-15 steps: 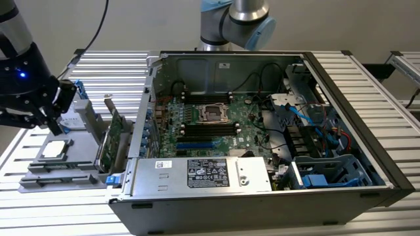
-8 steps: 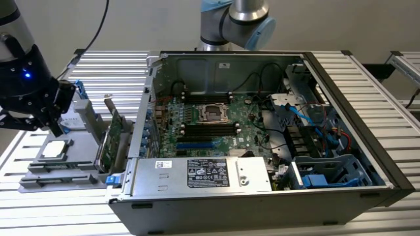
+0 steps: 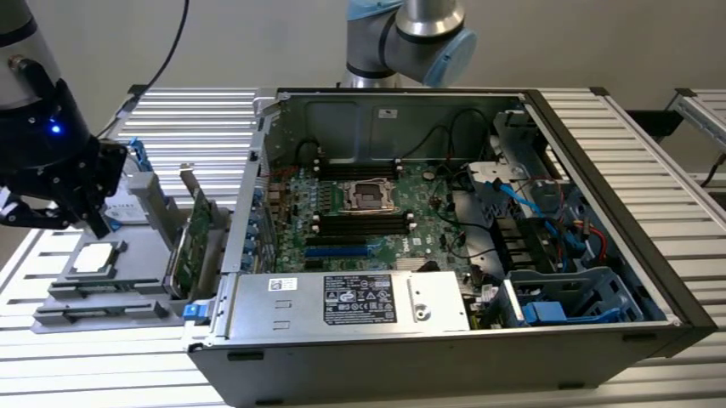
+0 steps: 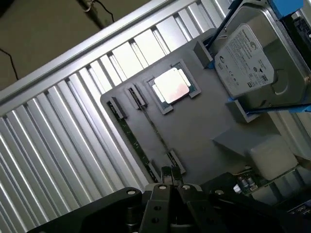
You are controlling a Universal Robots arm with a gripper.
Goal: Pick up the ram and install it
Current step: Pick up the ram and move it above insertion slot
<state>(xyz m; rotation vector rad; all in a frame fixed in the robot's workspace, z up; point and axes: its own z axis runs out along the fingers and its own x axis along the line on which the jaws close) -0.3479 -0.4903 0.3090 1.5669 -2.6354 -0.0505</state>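
We see a slatted metal bench [image 3: 114, 365] carrying an open computer case [image 3: 397, 378] that lies on its side. Its green motherboard [image 3: 363, 212] faces up, with dark memory slots [image 3: 363, 225] beside the processor socket. A silver power supply [image 3: 352, 299] sits along the case's near edge.

At the exterior view's left, just beside the case, a grey parts tray [image 3: 136, 276] rests on the bench. On it lie a square silver processor chip [image 3: 93, 257], a silver hard drive [image 3: 134, 204] with blue rails, and a green expansion card [image 3: 195, 246] standing on edge next to the case wall.

The black claw [image 3: 80, 217] hangs above this tray, close over the chip and well apart from the motherboard.

In the wrist view the tray [image 4: 194, 131] is seen from above, with the chip [image 4: 172, 86] near its middle and the hard drive [image 4: 248, 63] at one side. The ram [image 4: 133, 141] is a thin dark-green stick standing on its long edge in small holders. It runs along the tray's edge on the far side of the chip from the hard drive. The claw [image 4: 171, 182] is near one end of the ram. We cannot tell whether it touches the ram, but the claw is closed.
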